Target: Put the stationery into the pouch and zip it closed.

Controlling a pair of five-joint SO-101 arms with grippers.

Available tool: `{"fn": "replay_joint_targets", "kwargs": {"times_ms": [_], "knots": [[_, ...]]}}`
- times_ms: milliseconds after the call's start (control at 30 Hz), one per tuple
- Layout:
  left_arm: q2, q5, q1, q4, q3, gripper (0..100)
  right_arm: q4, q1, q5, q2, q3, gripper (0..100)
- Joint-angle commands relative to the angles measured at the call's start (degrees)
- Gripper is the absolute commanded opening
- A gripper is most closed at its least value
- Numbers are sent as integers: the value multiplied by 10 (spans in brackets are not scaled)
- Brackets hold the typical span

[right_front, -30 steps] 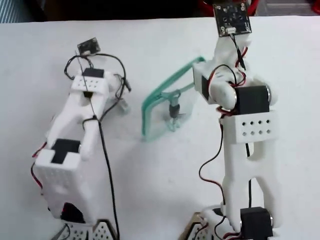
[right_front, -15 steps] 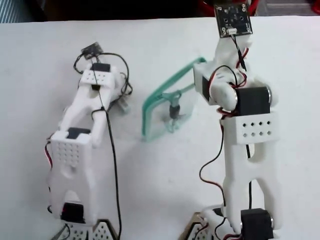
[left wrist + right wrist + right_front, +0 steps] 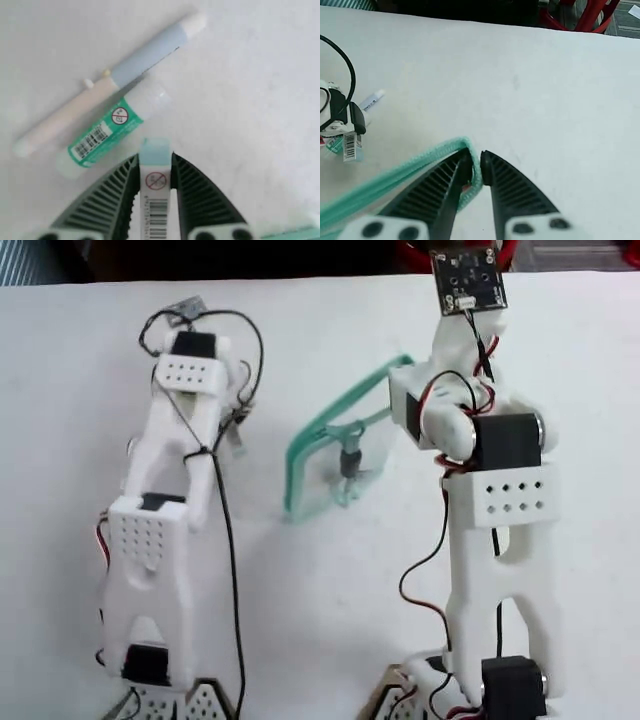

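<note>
My left gripper (image 3: 155,160) is shut on a white stick with a pale blue cap (image 3: 155,192), held above the table. Just beyond it lie a blue-and-pink pen (image 3: 142,57) and a green-labelled tube (image 3: 107,131), side by side and touching. The clear pouch with teal trim (image 3: 318,468) lies between the two arms, its dark zip pull (image 3: 348,460) near the middle. My right gripper (image 3: 476,159) is shut on the pouch's teal edge (image 3: 400,181) at its far corner (image 3: 399,364). The right wrist view also catches the left gripper (image 3: 345,131) with the stick (image 3: 351,145).
The left arm (image 3: 165,510) stretches along the table's left side, with black cables looping over its wrist (image 3: 245,350). The right arm (image 3: 495,500) stands to the right of the pouch. Red chair legs (image 3: 575,17) stand beyond the table's far edge.
The left arm has stretched out toward the table's far side, its wrist moving away from the front edge. The right arm and the pouch have kept still.
</note>
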Motion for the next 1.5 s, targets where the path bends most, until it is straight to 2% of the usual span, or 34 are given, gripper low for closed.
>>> {"fn": "replay_joint_targets", "kwargs": {"times_ms": [0, 100, 200, 333, 533, 733, 1000, 1133, 1267, 1367, 1467], "knots": [[-98, -19, 21, 85, -118, 25, 0, 1, -3, 2, 3, 19], [-138, -53, 29, 129, -200, 24, 0, 1, -3, 2, 3, 19], [-193, -86, 32, 130, -249, 24, 2, 0, -3, 2, 4, 19], [-270, -126, 54, 129, -267, 24, 1, 0, -3, 7, 4, 19], [-388, -171, 133, 130, -269, 24, 1, 1, -3, 7, 4, 19], [-503, -193, 230, 131, -223, 24, -2, 1, -3, 5, 25, 19], [-711, -256, 304, 113, -62, 24, -2, -1, -2, 5, 29, 19], [-776, -271, 304, 50, 67, 24, -2, -3, -3, 6, 29, 19], [-834, -258, 308, -57, 258, 24, -2, 1, -3, 3, 30, 19], [-923, -262, 305, -179, 405, 24, 0, 7, -2, 4, 31, 19], [-1012, -289, 303, -350, 567, 27, 0, 7, -3, 7, 31, 19]]}}
